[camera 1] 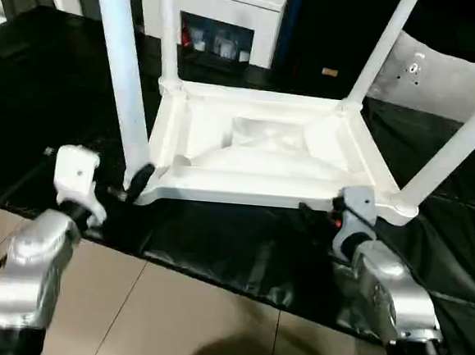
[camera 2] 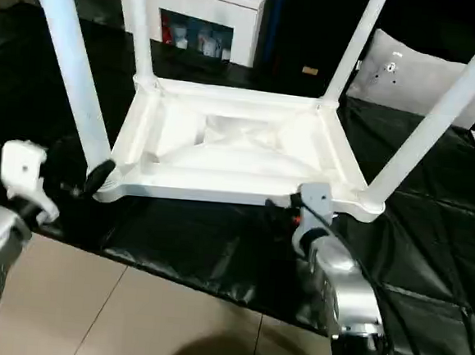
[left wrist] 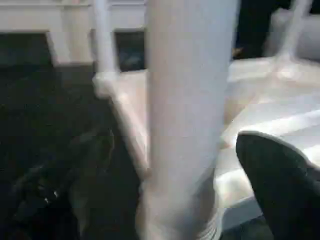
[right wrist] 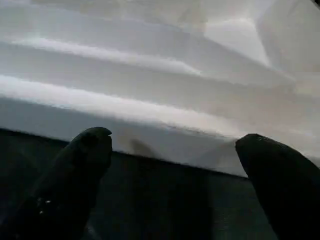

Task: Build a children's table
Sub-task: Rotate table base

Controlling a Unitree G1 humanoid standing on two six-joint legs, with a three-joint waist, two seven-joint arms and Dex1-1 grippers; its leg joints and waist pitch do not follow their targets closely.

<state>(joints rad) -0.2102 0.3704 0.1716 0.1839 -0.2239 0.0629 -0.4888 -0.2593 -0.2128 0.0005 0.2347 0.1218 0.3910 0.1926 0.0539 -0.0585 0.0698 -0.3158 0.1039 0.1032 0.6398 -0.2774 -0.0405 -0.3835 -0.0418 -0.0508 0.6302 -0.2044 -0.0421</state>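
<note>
The upturned children's table (camera 1: pixel 256 146) lies at twelve o'clock from both spread, empty grippers, the left gripper (left wrist: pixel 175 200) straddling the upright near-left leg (camera 1: pixel 124 70), the right gripper (right wrist: pixel 175 165) facing the near rim.

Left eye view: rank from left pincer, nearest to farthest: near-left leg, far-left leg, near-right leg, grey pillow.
1. Near-left leg: right beside the left pincer, at the table's near-left corner.
2. Far-left leg: behind it, at the far-left corner.
3. Near-right leg: across the table's front edge, on the right.
4. Grey pillow: far right, behind the table.
</note>
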